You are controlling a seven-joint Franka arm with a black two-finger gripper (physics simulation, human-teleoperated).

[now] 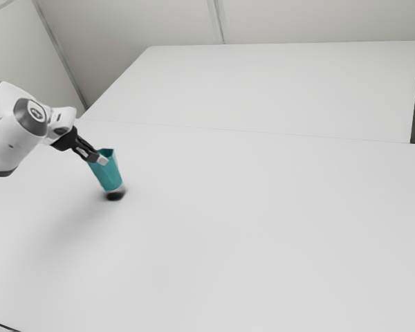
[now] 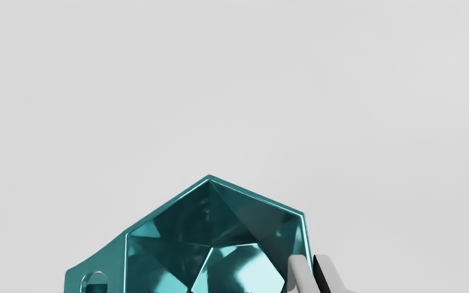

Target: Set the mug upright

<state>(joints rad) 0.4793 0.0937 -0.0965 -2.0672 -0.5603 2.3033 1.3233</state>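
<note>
In the exterior view the gripper (image 1: 100, 159) is at the upper rim of the teal mug (image 1: 108, 174), whose open end faces up with the body slightly tilted. A dark shadow lies beneath the mug's base, and whether the base touches the table is hard to tell. In the wrist view I look into the faceted mug (image 2: 169, 215). The gripper (image 2: 312, 272) pinches its wall there, one finger inside and one outside. The handle is on the side of the mug away from the fingers.
The white table (image 1: 263, 228) extends around the mug. A pale panel (image 1: 277, 90) rises behind it, and a dark cable (image 1: 1, 325) lies at the near corner of the exterior view's left.
</note>
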